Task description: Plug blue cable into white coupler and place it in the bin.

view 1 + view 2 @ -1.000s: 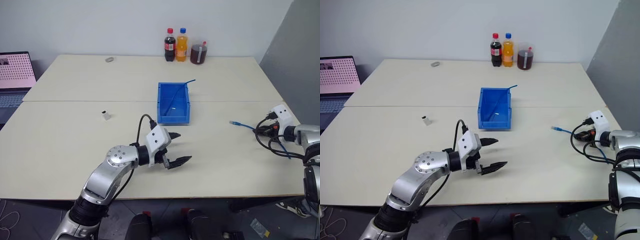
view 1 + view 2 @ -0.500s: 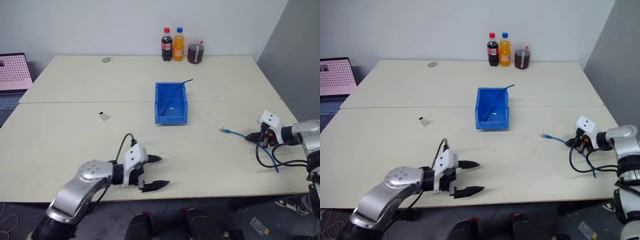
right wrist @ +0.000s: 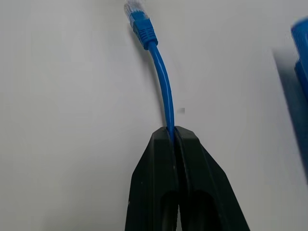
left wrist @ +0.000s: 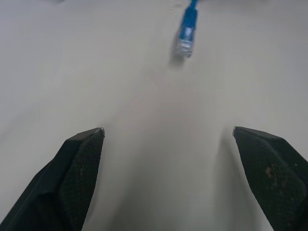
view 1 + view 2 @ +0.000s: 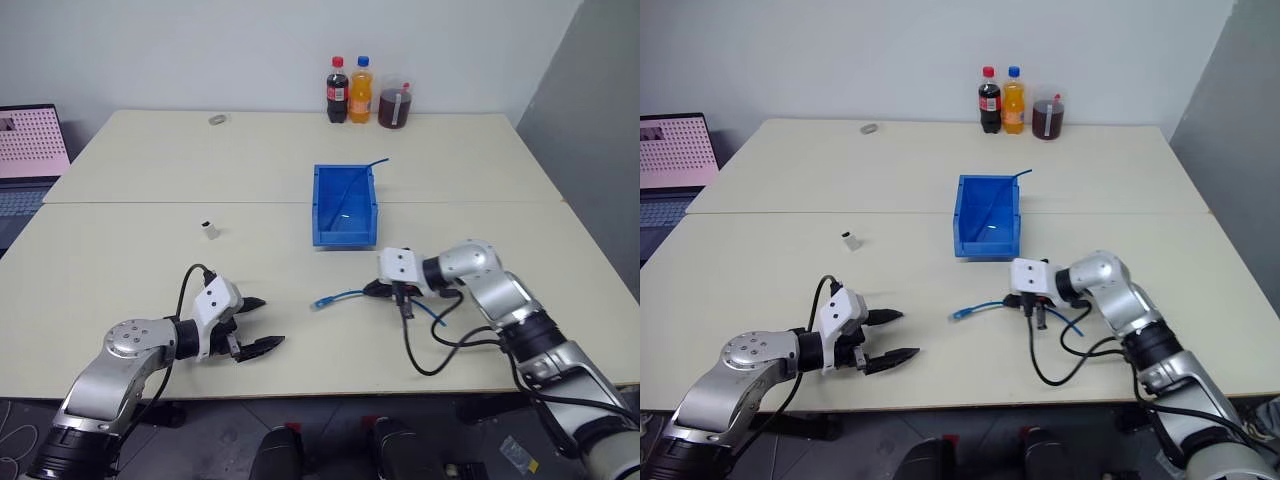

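Cable end in hand, coupler yet to be fetched.

Your right tool [image 5: 1025, 300] is pressed together on the blue cable [image 3: 162, 86] a little way behind its clear plug, a grip that leaves the plug jutting free past the fingertips, low over the counter [image 5: 300, 150] and aimed toward your left side, presumably so it can be steered into a socket. Your left tool [image 5: 255, 325] hangs spread wide and empty near the counter's front edge, and its wrist view looks straight at the oncoming plug. The white coupler [image 5: 209, 230] stands alone on the counter, well apart from both tools, so you have a pickup to make before any mating. The bin [image 5: 318, 215] sits open just beyond the right tool, a thinner dark blue cable [image 5: 362, 170] draped over its far rim.
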You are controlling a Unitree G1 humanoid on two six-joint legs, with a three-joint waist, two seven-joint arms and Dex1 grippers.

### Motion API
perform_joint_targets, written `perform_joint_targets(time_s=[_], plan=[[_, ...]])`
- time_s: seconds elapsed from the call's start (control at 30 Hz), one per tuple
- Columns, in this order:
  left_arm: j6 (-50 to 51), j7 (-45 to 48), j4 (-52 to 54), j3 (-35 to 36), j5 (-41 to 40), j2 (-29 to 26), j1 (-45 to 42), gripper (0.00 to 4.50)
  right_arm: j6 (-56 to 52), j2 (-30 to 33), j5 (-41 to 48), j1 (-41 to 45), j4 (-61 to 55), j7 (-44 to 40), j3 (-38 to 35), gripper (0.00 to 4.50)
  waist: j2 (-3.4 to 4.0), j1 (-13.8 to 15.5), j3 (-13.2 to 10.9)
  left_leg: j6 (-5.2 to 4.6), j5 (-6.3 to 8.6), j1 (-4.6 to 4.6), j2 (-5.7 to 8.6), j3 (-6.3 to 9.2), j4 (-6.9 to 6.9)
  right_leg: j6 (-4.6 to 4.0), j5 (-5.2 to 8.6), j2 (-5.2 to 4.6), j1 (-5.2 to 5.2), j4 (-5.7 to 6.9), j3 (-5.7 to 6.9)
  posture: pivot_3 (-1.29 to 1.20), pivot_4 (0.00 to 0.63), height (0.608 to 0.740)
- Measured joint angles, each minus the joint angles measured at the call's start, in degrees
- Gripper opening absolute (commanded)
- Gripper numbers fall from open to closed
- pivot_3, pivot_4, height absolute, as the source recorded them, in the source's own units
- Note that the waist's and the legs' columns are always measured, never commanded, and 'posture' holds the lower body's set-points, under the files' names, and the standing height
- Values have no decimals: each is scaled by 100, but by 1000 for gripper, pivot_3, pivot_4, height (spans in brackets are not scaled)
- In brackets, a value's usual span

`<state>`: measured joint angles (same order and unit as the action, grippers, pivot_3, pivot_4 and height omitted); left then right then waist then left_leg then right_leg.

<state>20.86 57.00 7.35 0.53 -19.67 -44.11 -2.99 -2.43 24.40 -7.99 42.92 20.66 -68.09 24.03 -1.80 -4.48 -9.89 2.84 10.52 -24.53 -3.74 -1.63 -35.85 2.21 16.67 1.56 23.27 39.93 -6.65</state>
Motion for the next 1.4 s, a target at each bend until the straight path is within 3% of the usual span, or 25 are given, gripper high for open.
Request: perform_joint_targets(time_s=[0.13, 0.17, 0.2, 0.4, 0.63, 0.8, 0.97, 1.4], plan=[[-154, 8, -115, 1, 71, 0, 4, 4500, 299, -118, -105, 80, 436, 141, 119, 45, -1, 51, 1, 0, 0, -2, 1, 1, 2, -10, 3, -5, 0, 1, 6, 0, 150, 740], [-199, 7, -139, 1, 88, 2, 4, 4500, 340, -143, -135, 102, 480, 182, 129, 467, -2, 51, 1, 0, 0, -2, 0, 2, 2, -10, 3, -5, 0, 3, 7, 0, 150, 740], [-240, 6, -169, 0, 97, 5, 4, 4500, 367, -166, -164, 116, 505, 203, 134, 525, -3, 51, 1, 0, 0, -1, -1, 4, 2, -10, 3, -4, 0, 4, 9, 0, 150, 740], [-414, 2, -518, -39, 191, 174, -243, 4500, 369, -172, -181, 147, 517, 206, 102, 1964, -4, 62, 3, 0, 0, 3, 0, 8, 0, -8, 5, -3, -6, 7, 14, 0, 150, 740], [-523, 14, -1157, -381, 435, 616, -1031, 4500, -1144, 156, 422, -293, -987, -321, -83, 3671, -4, 175, 4, 0, 0, -7, 3, 14, -2, -8, 4, -3, -3, 7, 18, 0, 150, 740], [-609, 143, -1455, -721, 632, 839, -1477, 4500, -2467, 503, 988, -1027, -2630, -234, -495, 3671, -7, 265, 7, 1, 0, -10, 4, 20, -7, -3, 7, -3, -5, 5, 25, 0, 150, 740], [-735, 314, -1645, -969, 854, 865, -1742, 4500, -3274, 628, 1250, -1662, -3548, 198, -619, 3671, -6, 274, 8, 0, 0, -14, 5, 23, -10, 11, 14, -3, -5, 4, 26, 0, 150, 740], [-1013, 621, -1847, -1391, 1284, 1058, -2076, 1909, -4068, 662, 1647, -1971, -4353, 1170, -842, 3735, -5, 281, 28, 0, 0, -14, 8, 27, -13, 14, 15, -6, -10, 2, 29, 0, 150, 740]])
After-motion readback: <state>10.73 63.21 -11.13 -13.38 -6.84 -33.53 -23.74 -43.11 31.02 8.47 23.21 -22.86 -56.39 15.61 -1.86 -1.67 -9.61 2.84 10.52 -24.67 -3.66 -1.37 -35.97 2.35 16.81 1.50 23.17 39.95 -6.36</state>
